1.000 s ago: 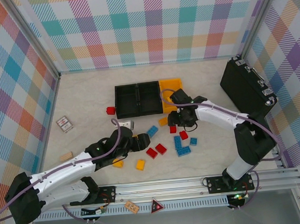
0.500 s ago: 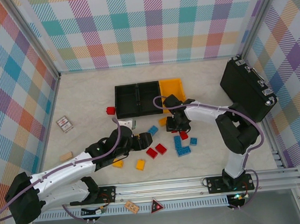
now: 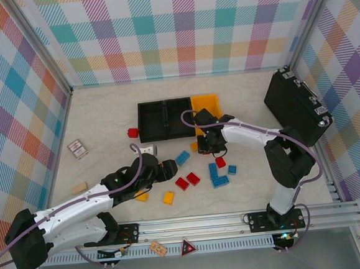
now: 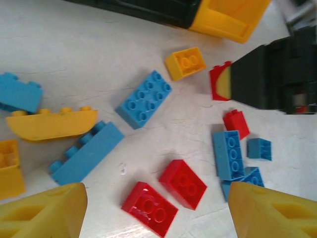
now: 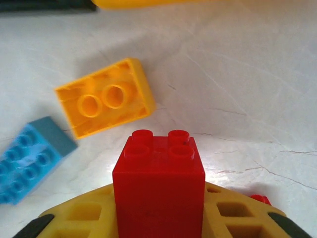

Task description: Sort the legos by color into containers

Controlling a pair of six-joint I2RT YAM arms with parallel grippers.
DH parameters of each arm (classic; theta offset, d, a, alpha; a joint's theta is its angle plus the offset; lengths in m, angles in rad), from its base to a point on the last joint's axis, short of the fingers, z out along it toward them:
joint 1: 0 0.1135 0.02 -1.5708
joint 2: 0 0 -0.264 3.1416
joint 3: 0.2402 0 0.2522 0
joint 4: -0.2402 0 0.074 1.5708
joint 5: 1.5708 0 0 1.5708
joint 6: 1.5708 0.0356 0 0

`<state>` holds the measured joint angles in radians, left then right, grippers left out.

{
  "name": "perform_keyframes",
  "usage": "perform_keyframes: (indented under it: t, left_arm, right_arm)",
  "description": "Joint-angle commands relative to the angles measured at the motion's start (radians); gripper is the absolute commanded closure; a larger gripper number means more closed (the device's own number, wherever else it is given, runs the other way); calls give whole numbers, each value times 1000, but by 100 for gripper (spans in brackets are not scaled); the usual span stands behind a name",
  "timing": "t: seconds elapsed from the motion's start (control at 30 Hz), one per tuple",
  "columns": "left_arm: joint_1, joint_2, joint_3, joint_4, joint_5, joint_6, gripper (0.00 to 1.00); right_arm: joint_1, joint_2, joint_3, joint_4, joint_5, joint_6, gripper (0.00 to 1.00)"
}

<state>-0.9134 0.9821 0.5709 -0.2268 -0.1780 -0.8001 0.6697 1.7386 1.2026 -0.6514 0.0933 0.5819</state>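
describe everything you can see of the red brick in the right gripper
The red brick is a small, glossy plastic block, squarish, with four round studs in a two-by-two on one face and plain smooth sides. It is clamped between the yellow fingers of the right gripper, one finger against each side. It is over the pale table, near the yellow bin; whether it touches the table cannot be told.
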Motion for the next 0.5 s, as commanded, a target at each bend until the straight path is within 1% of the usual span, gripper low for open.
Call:
perform_keyframes:
  t: [0.0, 0.03, 0.13, 0.27, 0.47]
  left_arm:
    - [-7, -46, 2, -42, -51, -15, 25]
    - [-4, -55, 5, -42, -60, -14, 25]
    - [18, -70, 22, -119, -81, -14, 25]
    - [57, -82, 28, -149, -57, -10, 25]
    - [80, -95, 27, -165, -38, -12, 25]
  right_arm:
    - [14, -37, 78, -41, 2, -28, 71]
    - [16, -29, 98, -47, 2, -28, 71]
    - [19, 5, 170, -63, -6, -39, 71]
    - [21, 82, 295, -93, 1, -55, 71]
    - [21, 221, 503, -158, 8, -76, 70]
